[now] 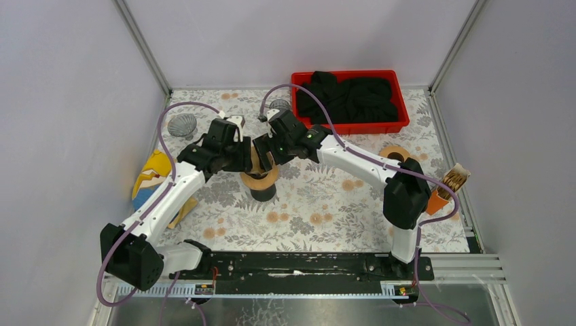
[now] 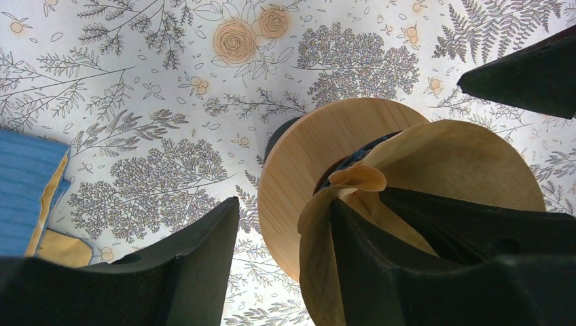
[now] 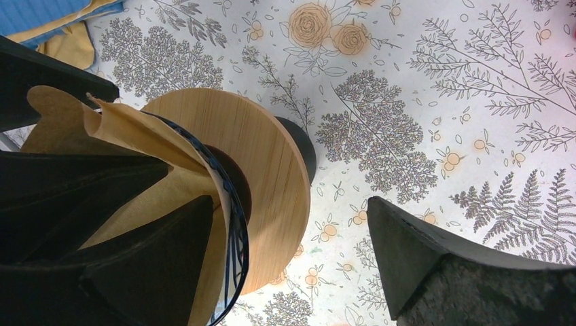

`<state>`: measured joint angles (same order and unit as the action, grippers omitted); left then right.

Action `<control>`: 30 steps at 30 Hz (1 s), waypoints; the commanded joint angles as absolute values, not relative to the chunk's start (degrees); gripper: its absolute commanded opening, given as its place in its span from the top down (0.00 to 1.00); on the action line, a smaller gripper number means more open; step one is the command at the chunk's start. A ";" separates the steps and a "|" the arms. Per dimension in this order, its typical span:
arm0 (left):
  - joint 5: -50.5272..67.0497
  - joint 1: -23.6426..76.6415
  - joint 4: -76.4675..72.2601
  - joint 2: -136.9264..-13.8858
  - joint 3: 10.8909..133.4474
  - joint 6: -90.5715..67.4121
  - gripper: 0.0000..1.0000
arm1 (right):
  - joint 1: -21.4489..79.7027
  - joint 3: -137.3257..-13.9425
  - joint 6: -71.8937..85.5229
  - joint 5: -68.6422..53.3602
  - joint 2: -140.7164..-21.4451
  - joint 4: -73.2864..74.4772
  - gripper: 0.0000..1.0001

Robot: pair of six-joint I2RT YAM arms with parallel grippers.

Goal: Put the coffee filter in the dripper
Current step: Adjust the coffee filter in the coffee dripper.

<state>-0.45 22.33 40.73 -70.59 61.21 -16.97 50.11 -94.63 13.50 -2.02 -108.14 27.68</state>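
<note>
Working just toward nine o'clock of table centre, over the dripper [image 1: 261, 178], propped on a black base [image 1: 263, 194] with a wooden collar [image 1: 253, 183] ringing it on the near side. Reaching in from ten o'clock with the left gripper [image 1: 246, 157], jaws half open and clamping nothing. One finger [image 2: 421, 265] pushed down inside the coffee filter [image 1: 257, 161], the other hanging outside the collar. Mirroring that from two o'clock with the right gripper [image 1: 270, 157], but spread wide, one finger [image 3: 136, 265] pinning the paper against the wire rim [image 3: 236, 231]. Holding the filter partly inside the cone, crumpled, upper edge curled over; not seated yet, by the look of it.

Risks, as judged:
- Could tear or crease the paper by pressing with two hard fingers at once.
- Could drag the filter back out by lifting away too fast while rubbing the paper.
- Could tip the dripper off its base by shoving sideways on the collar.
- Could knock fingers together in so tight a space.

Farther off, at one o'clock, a red bin [image 1: 402, 122] of black cloth [image 1: 350, 98], well apart and no concern.
</note>
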 commanded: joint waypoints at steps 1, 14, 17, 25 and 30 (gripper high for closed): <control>-0.52 22.24 39.79 -70.74 61.07 -17.23 0.41 | 50.54 -96.25 13.62 -2.93 -104.72 25.90 0.09; -0.27 22.24 39.77 -70.81 62.07 -17.14 0.40 | 50.47 -93.31 13.29 -3.70 -99.50 22.40 0.06; -0.07 22.24 39.73 -70.35 62.65 -17.22 0.38 | 50.54 -92.60 13.24 -3.11 -98.77 22.14 0.06; -0.14 22.24 39.29 -68.88 63.75 -17.88 0.35 | 50.51 -91.07 13.18 -2.66 -97.23 21.31 0.05; -0.70 22.24 39.29 -68.32 64.47 -17.97 0.33 | 50.53 -90.79 13.18 -2.76 -96.78 21.05 0.05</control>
<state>-0.43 22.33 40.69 -69.95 62.24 -17.41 50.11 -90.59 13.47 -3.62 -100.42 23.44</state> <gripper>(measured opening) 0.661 0.945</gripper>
